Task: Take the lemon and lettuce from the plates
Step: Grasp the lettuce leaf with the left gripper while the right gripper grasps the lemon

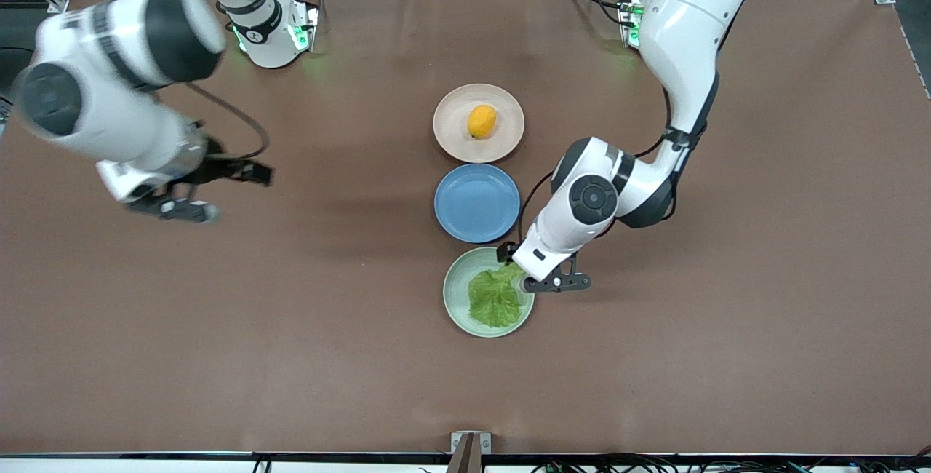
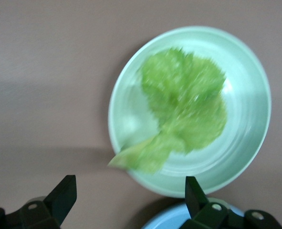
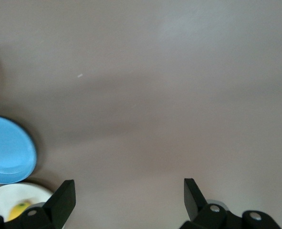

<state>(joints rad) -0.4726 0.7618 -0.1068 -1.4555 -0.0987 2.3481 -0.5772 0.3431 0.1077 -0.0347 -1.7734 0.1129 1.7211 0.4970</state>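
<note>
Green lettuce point(image 1: 495, 298) on its plate point(image 1: 457, 291) under spread left gripper point(image 1: 525, 276); lemon point(image 1: 481, 121) plated, well off spread right gripper point(image 1: 190, 200). Neither picked.

An orange-yellow lemon point(image 1: 481, 121) on a beige plate point(image 1: 509, 140). A plain blue plate point(image 1: 476, 204). Bright green crinkled lettuce point(image 1: 494, 297) on a mint plate point(image 1: 455, 291). The surface point(image 1: 727, 327) is brown.

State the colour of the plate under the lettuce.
Pale mint green plate, with the bright green lettuce on it; the left wrist view shows it best.
</note>
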